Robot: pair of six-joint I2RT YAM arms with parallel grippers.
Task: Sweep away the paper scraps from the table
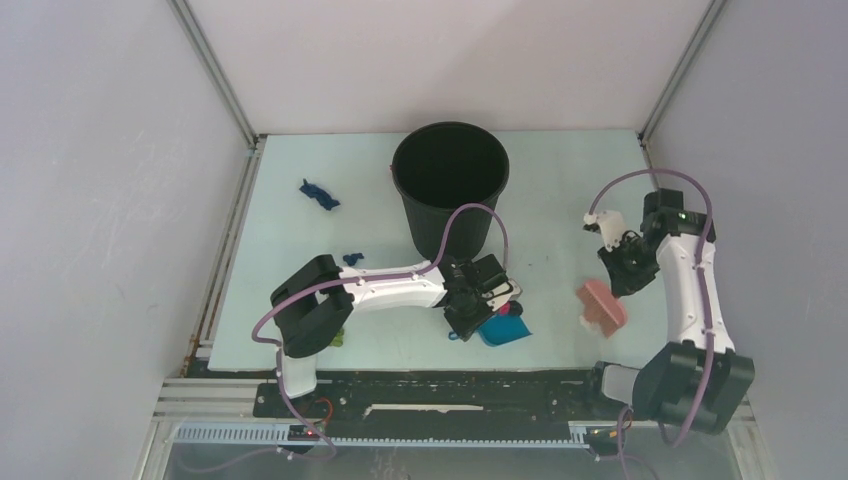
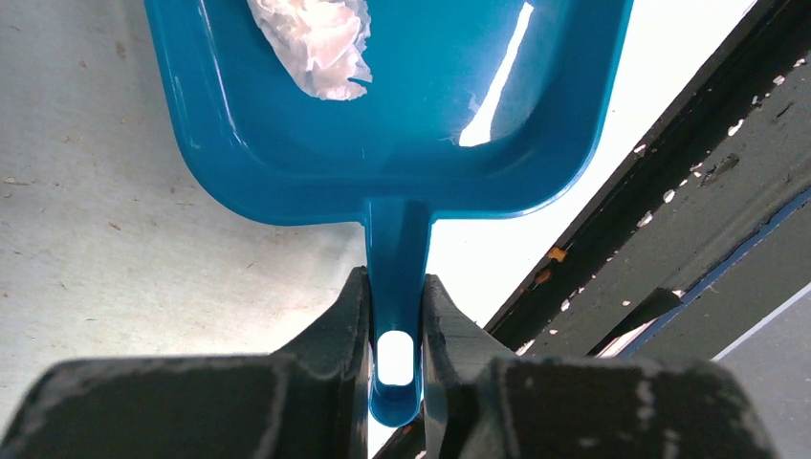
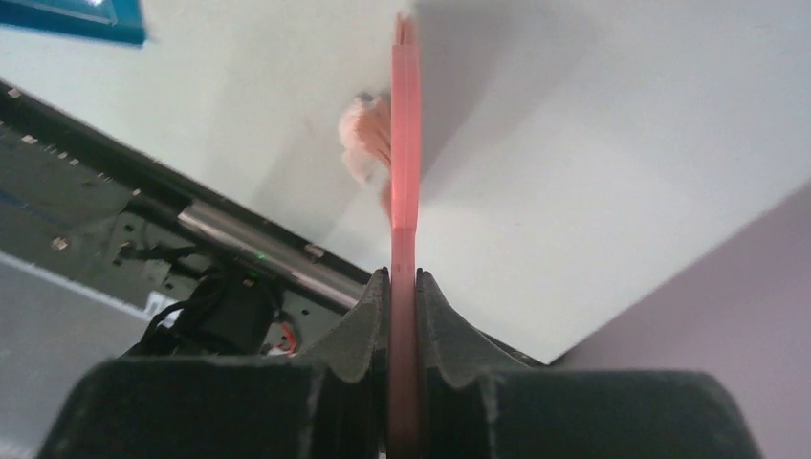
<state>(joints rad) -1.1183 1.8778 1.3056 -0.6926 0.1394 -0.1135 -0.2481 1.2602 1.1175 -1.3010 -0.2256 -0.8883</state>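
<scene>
presently, left gripper (image 2: 395,296): pinching the handle of the blue dustpan (image 2: 402,115), one jaw on each side. the pan lies at the near edge of the table (image 1: 560,180).
right gripper (image 3: 404,282): clamped on the flat handle of the pink brush (image 3: 405,143), right of the pan and apart from it. whether the bristles touch the surface cannot be told.
in the pan: one white paper scrap (image 2: 316,38). something magenta shows there in the top view, detail unclear.
on the table: a dark blue scrap (image 1: 318,193) at far left, a smaller blue scrap (image 1: 352,259) beside the left forearm, a green scrap (image 1: 338,338) partly under the left elbow, a whitish-pink scrap by the brush.
black bucket (image 1: 450,180): upright, mid-table, behind the pan.
step in hand, judged: sweeping loose scraps into the pan.
good practice: hold the pan's lip flat on the table, lower the bristles to contact, sweep in short strokes toward the lip. one loose scrap lies right of the pan, by the brush; the others lie left of the pan, so pan and brush need moving over there for those.
risk: tilting the pan may spill the white paper scrap.
</scene>
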